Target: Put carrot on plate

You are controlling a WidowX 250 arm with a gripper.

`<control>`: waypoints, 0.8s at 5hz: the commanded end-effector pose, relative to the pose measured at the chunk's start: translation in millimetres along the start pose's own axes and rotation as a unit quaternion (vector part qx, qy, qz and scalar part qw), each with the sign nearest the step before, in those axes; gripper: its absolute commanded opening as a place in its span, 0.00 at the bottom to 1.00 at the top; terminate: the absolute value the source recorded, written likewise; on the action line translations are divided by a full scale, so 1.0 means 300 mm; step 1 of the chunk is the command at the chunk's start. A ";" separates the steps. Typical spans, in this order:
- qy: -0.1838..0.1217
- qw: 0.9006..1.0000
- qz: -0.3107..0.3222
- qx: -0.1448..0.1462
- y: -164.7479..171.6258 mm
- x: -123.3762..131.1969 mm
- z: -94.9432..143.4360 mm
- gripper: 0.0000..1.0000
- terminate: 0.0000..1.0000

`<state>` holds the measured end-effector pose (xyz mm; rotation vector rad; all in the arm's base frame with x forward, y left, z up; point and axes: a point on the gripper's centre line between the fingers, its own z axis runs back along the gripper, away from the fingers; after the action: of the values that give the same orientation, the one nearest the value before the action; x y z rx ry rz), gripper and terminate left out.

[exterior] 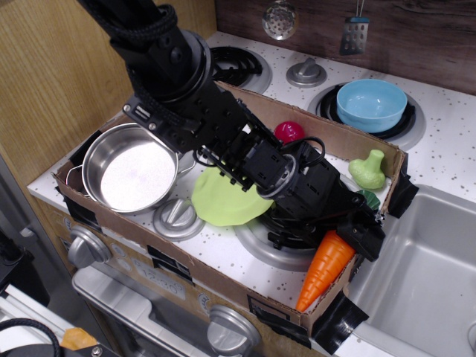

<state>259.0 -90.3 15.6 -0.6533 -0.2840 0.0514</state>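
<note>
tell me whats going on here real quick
A black robot arm reaches across a toy stove top boxed in by a low cardboard wall. Its gripper is at the leafy top of an orange carrot, which leans tip-down in the front right corner of the box; whether the grip is closed is hard to see. The green plate lies empty to the left, partly under the arm, next to a steel pot. The carrot is not on the plate yet.
</note>
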 end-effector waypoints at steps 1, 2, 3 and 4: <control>-0.001 0.999 -0.015 0.032 -0.037 0.047 0.091 0.00 0.00; 0.003 0.994 -0.028 0.104 -0.033 0.097 0.171 0.00 0.00; 0.018 0.989 -0.036 0.140 0.000 0.169 0.243 0.00 0.00; 0.009 0.984 -0.060 0.166 0.048 0.244 0.298 0.00 0.00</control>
<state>299.7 -12.9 75.6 -0.3085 -0.2534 -0.0125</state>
